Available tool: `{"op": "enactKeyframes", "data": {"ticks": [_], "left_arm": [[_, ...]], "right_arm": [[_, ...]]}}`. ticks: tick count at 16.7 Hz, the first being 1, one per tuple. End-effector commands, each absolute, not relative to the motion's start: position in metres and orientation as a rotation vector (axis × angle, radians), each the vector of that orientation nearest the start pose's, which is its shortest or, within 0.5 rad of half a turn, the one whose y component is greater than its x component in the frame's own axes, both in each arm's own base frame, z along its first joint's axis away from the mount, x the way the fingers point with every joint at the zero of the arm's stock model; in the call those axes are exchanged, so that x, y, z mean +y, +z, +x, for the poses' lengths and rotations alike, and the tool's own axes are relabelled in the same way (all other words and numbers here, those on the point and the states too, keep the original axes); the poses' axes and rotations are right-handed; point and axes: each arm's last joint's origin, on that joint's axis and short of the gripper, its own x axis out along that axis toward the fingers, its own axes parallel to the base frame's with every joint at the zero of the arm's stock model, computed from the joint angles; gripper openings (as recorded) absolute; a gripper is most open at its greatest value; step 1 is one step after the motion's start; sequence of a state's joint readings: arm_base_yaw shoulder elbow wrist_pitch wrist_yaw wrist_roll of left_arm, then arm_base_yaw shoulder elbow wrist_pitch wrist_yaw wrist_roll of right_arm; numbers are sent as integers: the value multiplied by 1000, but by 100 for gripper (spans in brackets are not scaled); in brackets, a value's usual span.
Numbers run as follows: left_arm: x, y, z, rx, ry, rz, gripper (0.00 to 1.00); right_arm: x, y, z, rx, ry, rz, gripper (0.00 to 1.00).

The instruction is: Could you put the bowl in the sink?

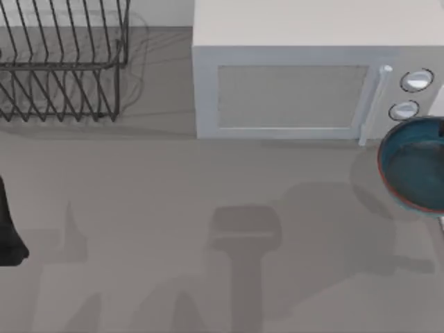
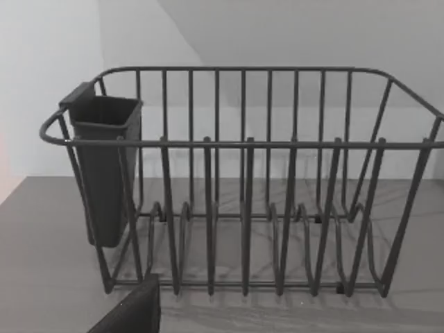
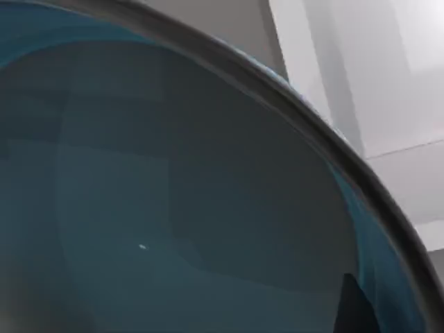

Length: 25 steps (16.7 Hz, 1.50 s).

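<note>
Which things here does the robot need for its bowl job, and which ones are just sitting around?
For the job:
- bowl, at the table's right edge, in front of the microwave's knobs

Just sitting around:
- microwave
- dish rack
- cutlery holder on the rack

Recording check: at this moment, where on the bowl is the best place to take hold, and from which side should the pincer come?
Best bet is the thin rim. The bowl is round and shallow, open side up, at the table's right edge in front of the microwave, so a pincer could straddle the rim from above, one finger inside and one outside. Coming from the right, away from the microwave, looks safest.
</note>
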State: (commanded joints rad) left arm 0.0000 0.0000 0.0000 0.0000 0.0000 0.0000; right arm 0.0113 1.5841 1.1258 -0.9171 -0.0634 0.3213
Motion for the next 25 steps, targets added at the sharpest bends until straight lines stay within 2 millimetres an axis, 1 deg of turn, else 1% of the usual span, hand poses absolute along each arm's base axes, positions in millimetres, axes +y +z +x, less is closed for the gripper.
{"op": "enactKeyframes", "data": {"ticks": [3,6,8,10,13,17,20,25], "left_arm": [[-1,160,106,0,0,0,100],[-1,160,106,0,0,0,100],[-1,160,106,0,0,0,100],[-1,160,106,0,0,0,100],[-1,160,106,0,0,0,100],[-1,160,106,0,0,0,100],[-1,160,106,0,0,0,100],[-1,160,106,0,0,0,100]], "right_arm": [[-53,182,299,1169,-218,404,0],[-105,162,291,911,-255,428,0],[-129,158,284,726,-258,392,0],[-144,161,277,545,-239,324,0],[-151,174,271,307,-174,198,0],[-143,197,268,84,-62,55,0],[-137,208,267,5,-13,4,0],[-138,209,268,2,-15,3,0]]}}
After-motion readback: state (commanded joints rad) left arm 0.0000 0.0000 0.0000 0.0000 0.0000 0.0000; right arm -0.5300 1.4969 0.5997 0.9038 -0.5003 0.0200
